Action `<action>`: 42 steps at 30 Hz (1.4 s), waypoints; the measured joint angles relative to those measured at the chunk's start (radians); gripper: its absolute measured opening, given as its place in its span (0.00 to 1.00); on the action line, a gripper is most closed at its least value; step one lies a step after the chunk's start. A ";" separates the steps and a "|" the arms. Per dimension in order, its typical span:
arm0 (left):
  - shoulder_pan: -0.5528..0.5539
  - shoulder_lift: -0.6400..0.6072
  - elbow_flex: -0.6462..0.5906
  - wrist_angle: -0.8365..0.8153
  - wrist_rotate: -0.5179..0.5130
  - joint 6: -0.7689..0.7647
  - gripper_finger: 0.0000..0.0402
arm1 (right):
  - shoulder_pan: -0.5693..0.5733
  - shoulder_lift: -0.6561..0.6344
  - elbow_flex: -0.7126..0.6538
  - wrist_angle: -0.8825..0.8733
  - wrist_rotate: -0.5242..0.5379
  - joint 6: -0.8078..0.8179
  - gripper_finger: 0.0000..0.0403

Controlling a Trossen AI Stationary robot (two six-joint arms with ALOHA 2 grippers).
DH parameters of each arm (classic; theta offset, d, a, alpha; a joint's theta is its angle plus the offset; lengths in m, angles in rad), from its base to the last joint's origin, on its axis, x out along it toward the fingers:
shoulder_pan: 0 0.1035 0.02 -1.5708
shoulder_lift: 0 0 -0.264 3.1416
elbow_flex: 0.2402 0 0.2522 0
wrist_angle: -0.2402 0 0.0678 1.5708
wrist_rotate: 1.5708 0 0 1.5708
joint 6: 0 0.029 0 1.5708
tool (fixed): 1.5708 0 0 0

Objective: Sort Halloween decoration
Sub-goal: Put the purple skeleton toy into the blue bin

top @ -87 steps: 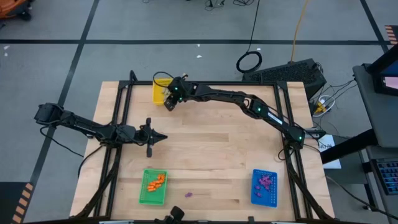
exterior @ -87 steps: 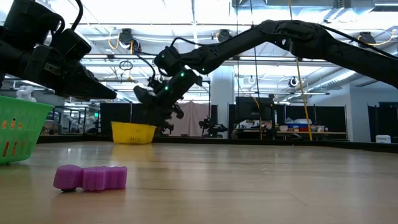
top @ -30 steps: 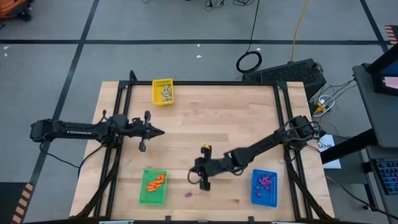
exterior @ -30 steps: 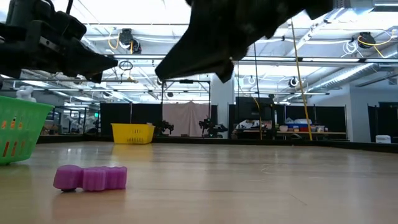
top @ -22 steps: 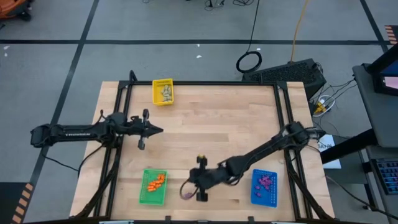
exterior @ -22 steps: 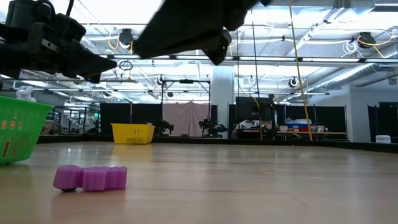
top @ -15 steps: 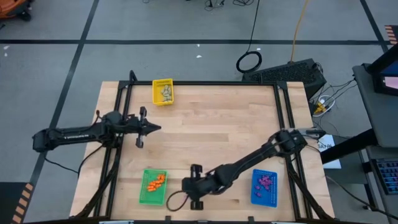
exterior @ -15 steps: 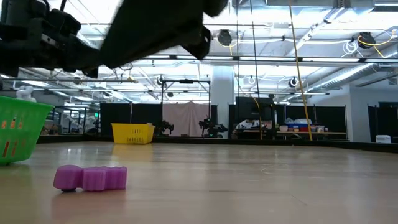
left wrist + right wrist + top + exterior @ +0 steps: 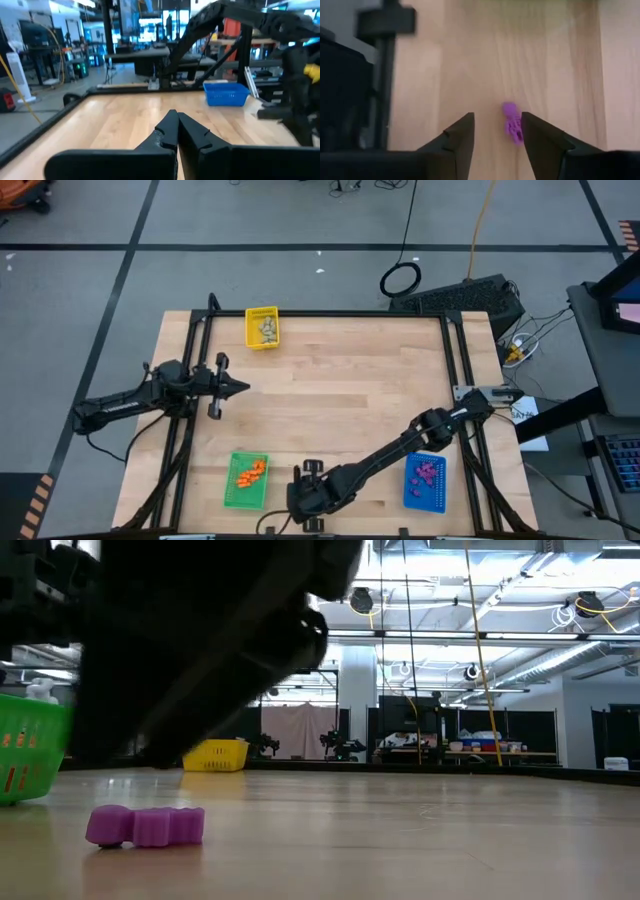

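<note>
My left pincer (image 9: 236,387) hangs pinched shut over the table's (image 9: 350,380) left side. My right pincer (image 9: 496,132) hovers at the near edge, fingers parted, the purple trinket (image 9: 512,122) lying on bare wood just beside one finger (image 9: 540,137): small, lumpy, bright violet.

You have bare table (image 9: 340,395) mid-board; the green tray (image 9: 247,480) and blue tray (image 9: 424,480) flank the front edge.

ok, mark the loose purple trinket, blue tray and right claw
purple trinket (image 9: 146,826): low view, middle of its body
blue tray (image 9: 424,494): high view, bare floor
right claw (image 9: 496,131): right wrist view, gap between its open fingers
</note>
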 joint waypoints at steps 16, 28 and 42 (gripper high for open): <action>0.000 -0.032 0.002 -0.023 -0.030 0.001 0.02 | -0.024 0.057 0.000 0.007 0.024 0.006 0.36; 0.000 -0.029 0.003 -0.034 -0.032 -0.003 0.02 | -0.041 0.073 0.002 0.018 -0.041 -0.005 0.12; 0.000 -0.028 0.003 -0.035 -0.028 -0.002 0.02 | -0.035 -0.039 -0.002 -0.116 -0.093 0.052 0.01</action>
